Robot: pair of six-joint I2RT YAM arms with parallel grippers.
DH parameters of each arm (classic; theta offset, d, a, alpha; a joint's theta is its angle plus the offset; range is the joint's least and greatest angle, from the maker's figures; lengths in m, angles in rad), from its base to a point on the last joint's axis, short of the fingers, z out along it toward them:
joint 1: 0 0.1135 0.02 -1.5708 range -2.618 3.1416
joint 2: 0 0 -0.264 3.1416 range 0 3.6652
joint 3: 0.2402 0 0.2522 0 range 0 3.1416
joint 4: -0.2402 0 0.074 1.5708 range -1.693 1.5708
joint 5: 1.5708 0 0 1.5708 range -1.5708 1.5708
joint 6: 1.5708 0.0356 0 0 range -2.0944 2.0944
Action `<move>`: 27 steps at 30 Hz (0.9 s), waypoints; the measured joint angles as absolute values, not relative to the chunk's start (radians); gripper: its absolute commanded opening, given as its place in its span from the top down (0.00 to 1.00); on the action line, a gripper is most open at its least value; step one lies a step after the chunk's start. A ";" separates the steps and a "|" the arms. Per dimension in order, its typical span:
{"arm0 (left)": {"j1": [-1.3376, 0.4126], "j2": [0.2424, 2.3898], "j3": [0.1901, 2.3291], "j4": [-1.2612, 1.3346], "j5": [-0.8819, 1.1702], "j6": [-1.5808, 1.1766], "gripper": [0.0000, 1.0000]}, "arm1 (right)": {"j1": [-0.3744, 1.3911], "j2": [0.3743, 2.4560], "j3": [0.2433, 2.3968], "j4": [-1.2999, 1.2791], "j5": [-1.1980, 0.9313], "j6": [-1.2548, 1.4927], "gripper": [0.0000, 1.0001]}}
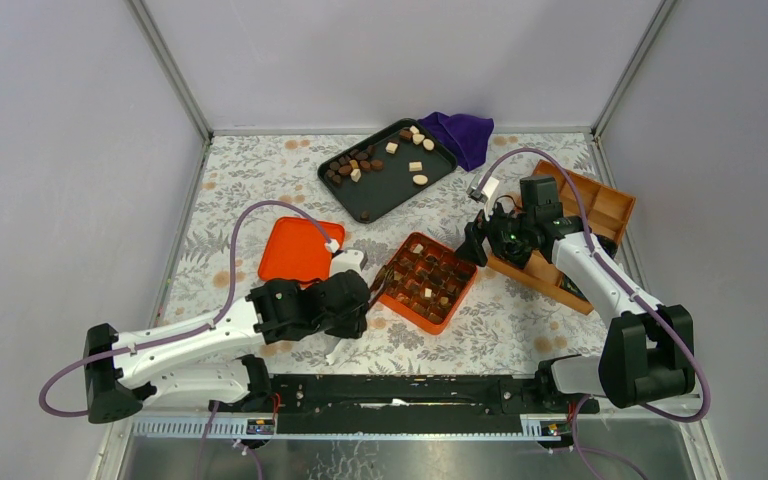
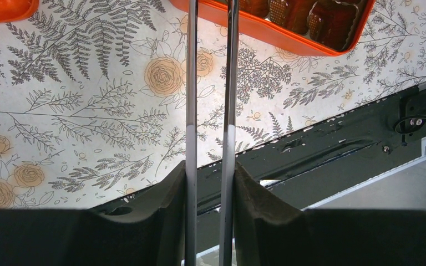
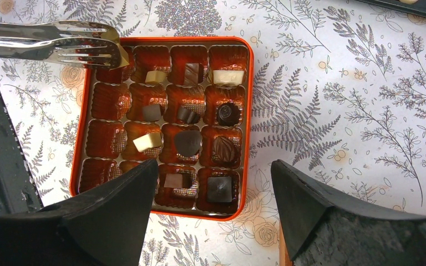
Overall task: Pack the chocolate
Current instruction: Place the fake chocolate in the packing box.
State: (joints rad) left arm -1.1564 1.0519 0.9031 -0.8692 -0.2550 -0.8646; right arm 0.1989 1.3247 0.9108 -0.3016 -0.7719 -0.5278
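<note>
Loose chocolate (image 1: 363,163), brown and cream, lies on a black tray (image 1: 396,188) at the back. An orange compartment box (image 1: 460,296) sits mid-table and holds several pieces of chocolate (image 3: 188,142). My left gripper (image 1: 362,300) (image 2: 209,166) is shut on metal tongs (image 2: 228,83). The tongs' toothed tips (image 3: 89,49) reach over the box's corner compartment. A pale sliver shows at the tips, and I cannot tell whether it is a held piece. My right gripper (image 1: 478,246) (image 3: 215,166) hangs open above the box's opposite edge, holding nothing.
The orange lid (image 1: 298,250) lies flat left of the box. A wooden divided crate (image 1: 600,208) stands at the right under my right arm. A purple cloth (image 1: 460,135) is bunched beside the tray. The black base rail (image 2: 333,149) runs along the near edge.
</note>
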 measured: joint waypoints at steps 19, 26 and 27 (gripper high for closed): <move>-1.156 1.062 0.906 -0.884 -0.255 -0.854 0.63 | 0.199 1.325 0.911 -0.302 -0.772 -0.530 0.17; -1.157 1.063 0.921 -0.886 -0.255 -0.852 0.62 | 0.199 1.325 0.911 -0.302 -0.772 -0.530 0.17; -1.157 1.063 0.922 -0.886 -0.255 -0.852 0.61 | 0.199 1.325 0.911 -0.302 -0.772 -0.530 0.17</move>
